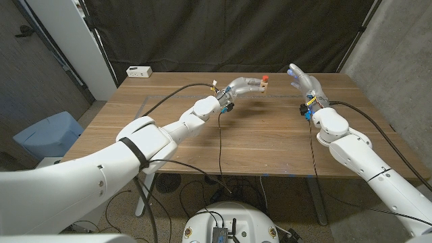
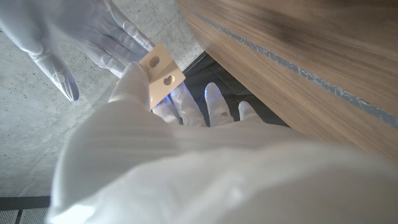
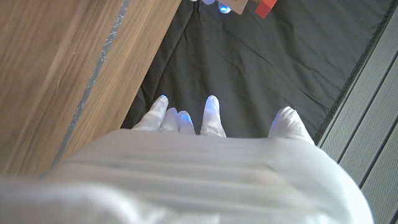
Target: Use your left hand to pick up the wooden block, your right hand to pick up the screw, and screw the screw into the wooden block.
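Wooden block is up off the table, gripped in my left hand over the far-middle of the top; so pick-up no. 1 reads as done; left wrist view shows two holes in the block's pale face, nothing in them from that angle. A small red item sits at the block's far end in head view, also seen in right wrist view; could be the screw or its head, but too small to confirm; cannot tell if it is seated in the block. My right hand is raised beside the block, a gap apart, fingers spread wide, holding nothing and touching nothing. Judgement: screw pick-up and driving not confirmed done; remaining work depends on what the red item is. Left hand: pinching the block at the fingertips, thumb side against its edge; grip looks firm.
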`<state>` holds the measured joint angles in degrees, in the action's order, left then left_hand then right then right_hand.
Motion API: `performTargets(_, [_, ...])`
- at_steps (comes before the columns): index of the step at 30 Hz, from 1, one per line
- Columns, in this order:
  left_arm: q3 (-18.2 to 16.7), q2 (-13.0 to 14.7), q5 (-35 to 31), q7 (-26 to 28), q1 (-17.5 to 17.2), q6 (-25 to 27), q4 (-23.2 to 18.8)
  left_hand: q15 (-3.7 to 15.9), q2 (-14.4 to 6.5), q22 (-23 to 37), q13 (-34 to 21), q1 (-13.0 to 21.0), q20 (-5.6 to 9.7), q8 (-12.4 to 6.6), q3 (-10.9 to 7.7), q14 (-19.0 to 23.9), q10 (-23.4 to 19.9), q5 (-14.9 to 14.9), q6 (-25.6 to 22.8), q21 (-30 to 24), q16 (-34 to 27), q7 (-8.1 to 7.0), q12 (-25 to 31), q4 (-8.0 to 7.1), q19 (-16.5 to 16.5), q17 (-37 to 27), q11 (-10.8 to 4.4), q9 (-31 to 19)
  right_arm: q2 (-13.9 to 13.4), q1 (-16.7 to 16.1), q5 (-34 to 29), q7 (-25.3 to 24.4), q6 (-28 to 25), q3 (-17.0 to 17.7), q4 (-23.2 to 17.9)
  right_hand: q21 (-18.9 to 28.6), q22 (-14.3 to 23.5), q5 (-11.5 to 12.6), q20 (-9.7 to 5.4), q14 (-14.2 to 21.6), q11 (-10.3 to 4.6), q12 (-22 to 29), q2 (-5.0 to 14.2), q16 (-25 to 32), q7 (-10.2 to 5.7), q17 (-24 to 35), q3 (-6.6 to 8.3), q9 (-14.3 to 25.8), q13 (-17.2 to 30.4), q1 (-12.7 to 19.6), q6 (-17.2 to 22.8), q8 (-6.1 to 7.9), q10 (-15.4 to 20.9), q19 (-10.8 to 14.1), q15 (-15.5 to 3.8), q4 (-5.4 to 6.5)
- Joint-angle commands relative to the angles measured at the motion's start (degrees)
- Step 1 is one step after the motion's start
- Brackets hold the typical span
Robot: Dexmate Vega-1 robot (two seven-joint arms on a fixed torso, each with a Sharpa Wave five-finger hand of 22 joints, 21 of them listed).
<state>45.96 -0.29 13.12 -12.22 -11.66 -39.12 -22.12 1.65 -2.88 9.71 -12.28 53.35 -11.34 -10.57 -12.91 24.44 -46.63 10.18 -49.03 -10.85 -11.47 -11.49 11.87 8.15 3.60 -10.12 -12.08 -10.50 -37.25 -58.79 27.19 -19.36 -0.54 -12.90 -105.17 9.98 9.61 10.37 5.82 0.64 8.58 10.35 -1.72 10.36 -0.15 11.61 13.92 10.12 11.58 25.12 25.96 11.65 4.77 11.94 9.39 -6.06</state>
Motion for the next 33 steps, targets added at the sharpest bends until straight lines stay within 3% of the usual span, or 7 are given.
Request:
performTargets(1, [0.19, -0.56, 0.35, 0.48, 0.33, 1.70, 0.50, 0.01, 0.04, 0.35, -0.03, -0.59, -0.34, -0.29, -0.16, -0.13, 0.40, 0.31, -0.21, -0.20, 0.03, 0.02, -0.01, -0.29, 0.14, -0.21, -0.04, -0.26, 1.85, -0.14, 2.36, 1.43, 4.83, -1.15, 1.98, 0.03, 0.07, -0.12, -0.21, -1.97, 0.14, -0.32, 0.03, -0.15, -0.73, 0.23, -0.23, 0.15, -0.11, -1.23, -0.65, -0.70, -2.15, -1.35, 0.28, 0.36])
performTargets(13, [0.47, -0.95, 0.85, 0.22, 0.61, 3.33, 0.76, 0.00, 0.01, 0.36, -0.03, -0.70, -0.33, -0.30, -0.22, -0.16, 0.35, 0.33, -0.17, -0.17, 0.07, 0.04, 0.01, -0.27, 0.04, -0.19, -0.04, -0.26, 2.07, 0.50, 3.31, 3.28, 6.36, -2.54, 2.85, -0.02, 0.13, -0.28, -0.38, -7.48, -0.73, -0.53, 0.86, -0.18, -2.12, 0.49, -0.92, 0.09, -0.52, -3.74, -2.83, -1.45, -7.65, -5.46, 0.62, 1.11])
performTargets(19, [0.62, -1.05, 1.03, -0.12, 0.68, 3.72, 0.81, -0.01, 0.04, 0.36, -0.03, -0.75, -0.35, -0.31, -0.23, -0.15, 0.35, 0.33, -0.20, -0.18, 0.07, 0.13, 0.01, -0.26, 0.08, -0.18, -0.02, -0.26, 1.62, 0.74, 3.49, 3.96, 6.01, -3.15, 2.54, 0.18, 0.12, -0.29, 1.00, -8.76, -0.84, 0.01, 1.17, 0.12, -5.56, 0.37, -0.96, 0.05, -0.70, -4.05, -3.96, -1.58, -8.30, -6.78, 2.35, 0.92])
performTargets(24, [0.79, -1.16, 1.07, -0.31, 0.84, 4.09, 0.87, -0.01, 0.01, 0.36, -0.02, -0.69, -0.39, -0.28, -0.29, -0.18, 0.39, 0.35, -0.12, -0.19, 0.09, 0.08, 0.00, -0.20, 0.08, -0.17, -0.02, -0.26, 1.16, 0.99, 3.32, 4.38, 5.72, -3.60, 2.36, 0.19, 0.12, -0.27, 1.38, -9.41, -0.89, 0.01, 1.39, 0.16, -6.02, 0.30, -0.91, 0.05, -0.76, -4.05, -5.30, -1.87, -8.90, -7.44, 2.69, 0.78])
performTargets(33, [1.14, -1.20, 1.02, -0.61, 1.24, 4.30, 0.92, 0.00, -0.01, 0.36, -0.02, -0.78, -0.37, -0.30, -0.32, -0.15, 0.52, 0.36, -0.14, -0.17, 0.08, 0.05, -0.05, -0.21, 0.02, -0.18, -0.04, -0.26, 0.22, 1.77, 2.98, 4.93, 4.21, -4.40, 1.90, 0.23, 0.14, -0.31, 1.52, -11.52, -0.96, -0.25, 1.51, -0.03, -5.06, 0.23, -1.03, 0.05, -0.83, -4.37, -6.56, -1.71, -11.09, -8.70, 2.34, 0.60])
